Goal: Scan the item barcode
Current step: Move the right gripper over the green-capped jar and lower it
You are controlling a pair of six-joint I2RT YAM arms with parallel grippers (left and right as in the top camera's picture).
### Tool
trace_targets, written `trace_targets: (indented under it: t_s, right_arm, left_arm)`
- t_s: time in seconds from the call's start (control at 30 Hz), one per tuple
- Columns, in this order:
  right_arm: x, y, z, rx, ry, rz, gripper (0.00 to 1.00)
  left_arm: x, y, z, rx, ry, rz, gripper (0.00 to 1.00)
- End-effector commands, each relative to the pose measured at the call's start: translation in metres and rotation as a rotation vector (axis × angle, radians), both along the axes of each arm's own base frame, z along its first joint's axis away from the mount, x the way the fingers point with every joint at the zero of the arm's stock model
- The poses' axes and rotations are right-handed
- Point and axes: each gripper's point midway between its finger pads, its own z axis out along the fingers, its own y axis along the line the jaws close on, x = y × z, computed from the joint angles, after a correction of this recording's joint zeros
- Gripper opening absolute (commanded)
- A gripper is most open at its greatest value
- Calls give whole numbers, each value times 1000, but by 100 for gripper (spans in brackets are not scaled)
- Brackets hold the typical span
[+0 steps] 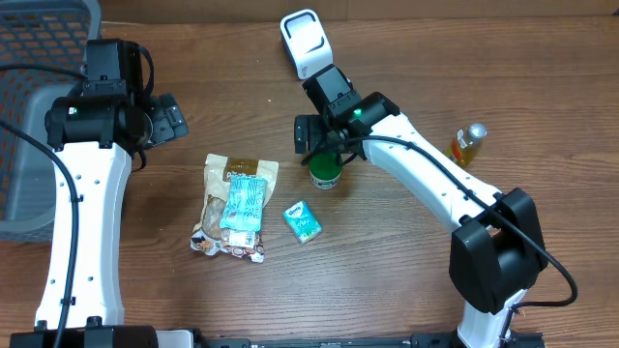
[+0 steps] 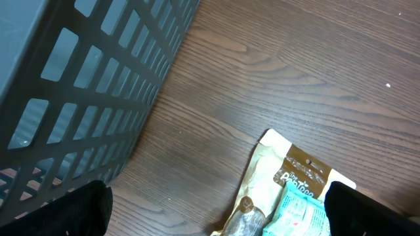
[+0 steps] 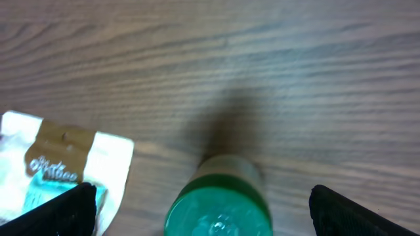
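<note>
At the far left of the wooden counter [image 1: 406, 280], around 10 o'clock in the overhead view, you see a grey lattice basket [image 1: 29, 58]. The left gripper [image 1: 172, 118] hangs just beside it. From the left wrist, its fingers [image 2: 59, 213] sit wide apart at the bottom corners, released and empty, above bare wood and the top of a snack bag [image 1: 221, 179].

That beige and brown bag lies flat left of centre, with a teal packet [image 1: 244, 203] resting on top of it. At the bag's 4 o'clock, just apart from it, lies a small teal box [image 1: 303, 220], tilted.

At dead centre stands the green-capped bottle [image 1: 325, 176], upright. The right gripper [image 1: 323, 155] hovers right over it, at its 12 o'clock. In the right wrist view its fingers [image 3: 361, 213] are spread to either side of the green cap, with a clear gap on both sides, so they are released, not gripping.

At 12 o'clock of that gripper, near the far edge, rests the white barcode scanner [image 1: 304, 41]. Well off at the bottle's 2 o'clock stands a small amber bottle [image 1: 468, 145].
</note>
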Motion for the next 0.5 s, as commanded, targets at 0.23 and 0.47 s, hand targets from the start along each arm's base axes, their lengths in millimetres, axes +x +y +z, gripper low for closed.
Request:
trace_targets:
  t_s: [0.23,0.47]
  right_arm:
    - [-15,-1,-9,90,128,-273,76]
    - [-18,-6,-11,115,155,-481,86]
  left_arm:
    - [0,3,5,18,-11,-3,100]
    - [0,3,5,18,-11,-3,100]
